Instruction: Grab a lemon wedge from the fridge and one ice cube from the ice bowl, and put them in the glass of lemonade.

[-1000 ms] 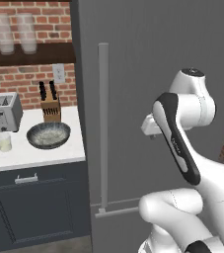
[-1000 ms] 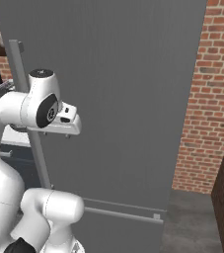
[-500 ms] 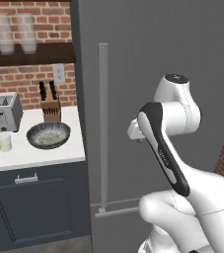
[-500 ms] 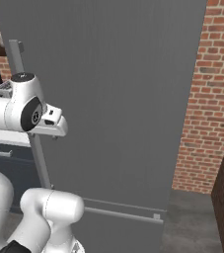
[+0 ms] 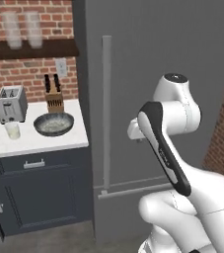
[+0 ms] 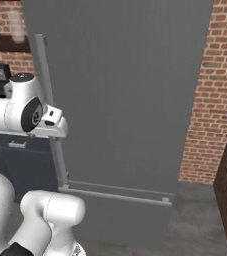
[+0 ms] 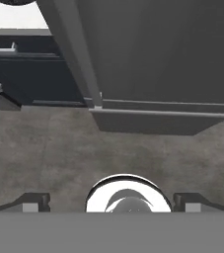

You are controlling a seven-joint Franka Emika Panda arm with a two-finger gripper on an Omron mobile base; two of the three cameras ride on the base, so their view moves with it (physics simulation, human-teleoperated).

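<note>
The fridge is a tall dark grey appliance with its door closed, so the lemon wedge is hidden. Its long light grey handle runs down the door's left side. My gripper is open and empty, its fingertips set wide apart, and it looks down past the handle at the floor. In the right base view the hand hovers close to the handle. On the white counter to the left stand the glass of lemonade and the ice bowl.
A toaster and a knife block stand at the back of the counter. Frosted glasses line a shelf above. Dark cabinet drawers sit below the counter. A brick wall flanks the fridge on the right.
The arm has swung left, carrying the hand closer to the fridge handle. The gripper stays open, and the fridge door stays closed.
</note>
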